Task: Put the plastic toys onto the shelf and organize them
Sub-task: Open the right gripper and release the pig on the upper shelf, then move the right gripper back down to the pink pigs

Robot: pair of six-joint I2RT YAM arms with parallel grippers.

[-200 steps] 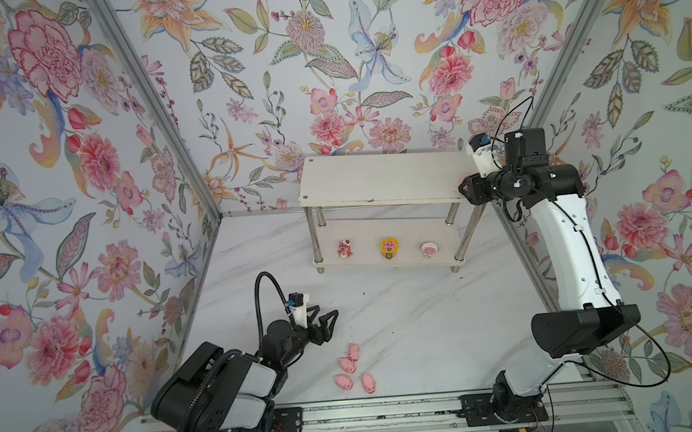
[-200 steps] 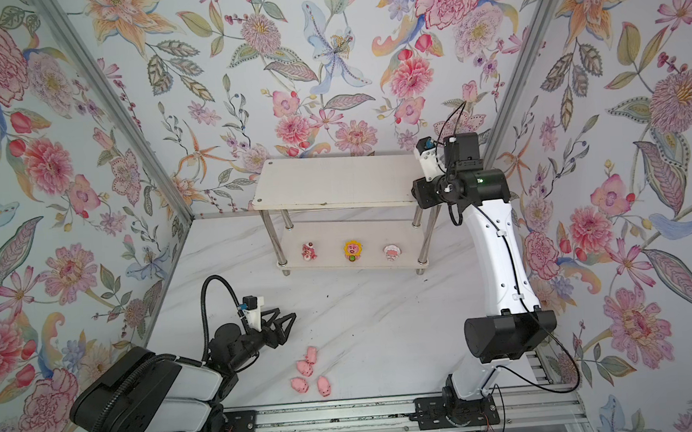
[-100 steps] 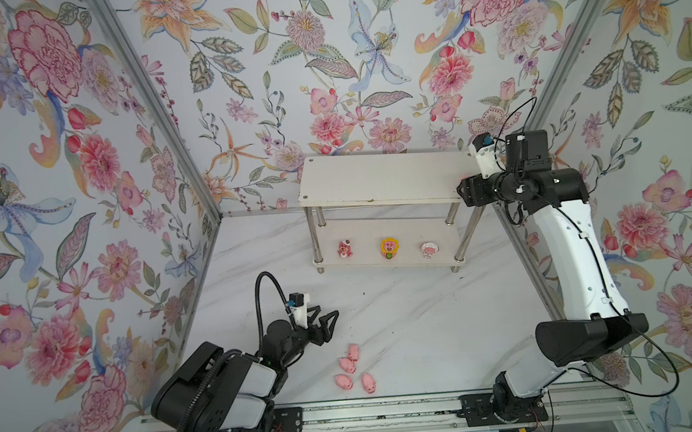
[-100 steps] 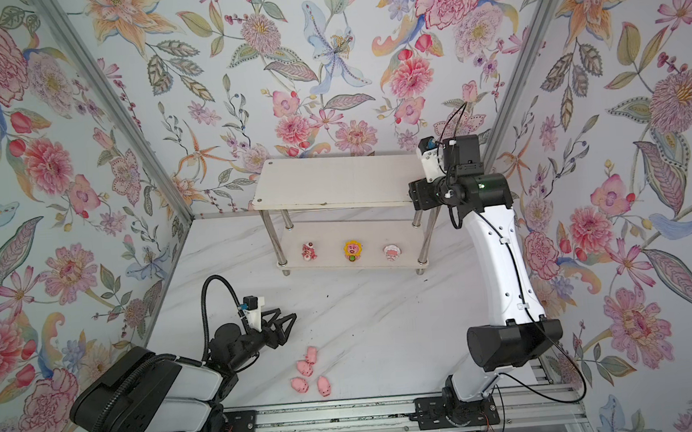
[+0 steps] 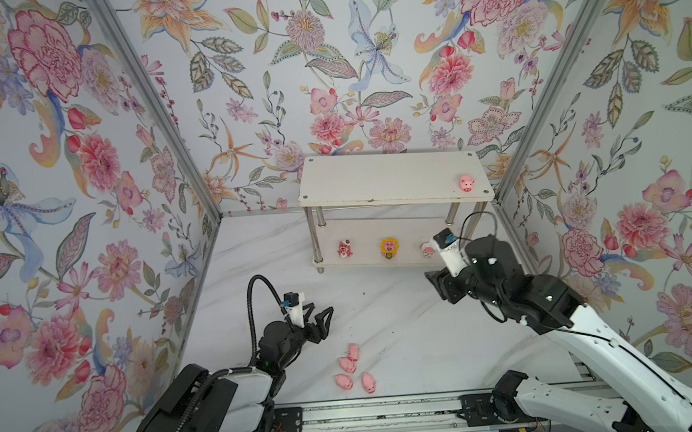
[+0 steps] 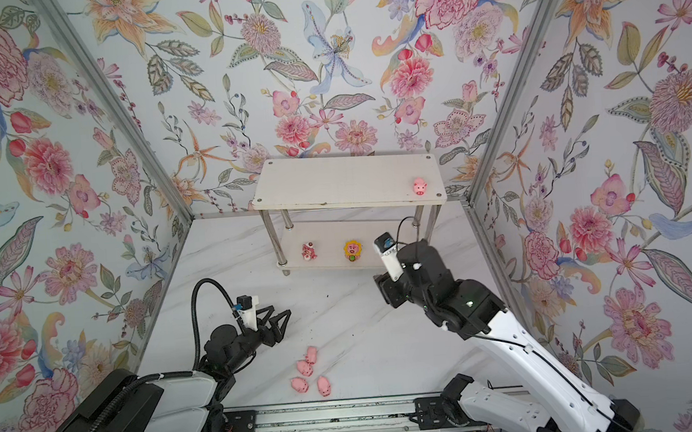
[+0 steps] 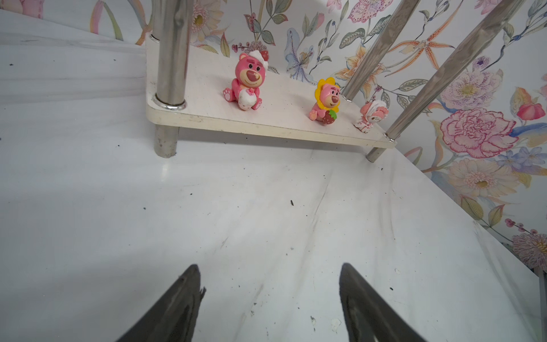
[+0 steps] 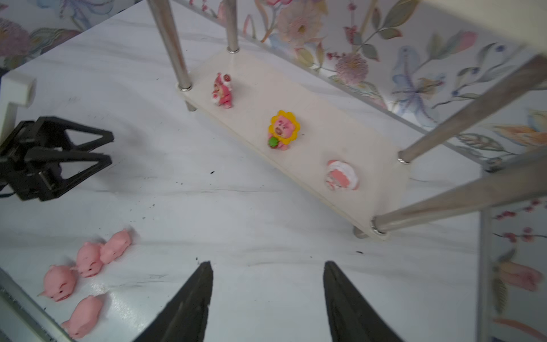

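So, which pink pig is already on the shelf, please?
The lone pig at the right end of the shelf's top tier; the other four lie on the tabletop.

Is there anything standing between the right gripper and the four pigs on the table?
Nothing visible does. In the right wrist view, only bare table lies between the open right gripper and the pigs. The left gripper stands near the pigs, but off that line.
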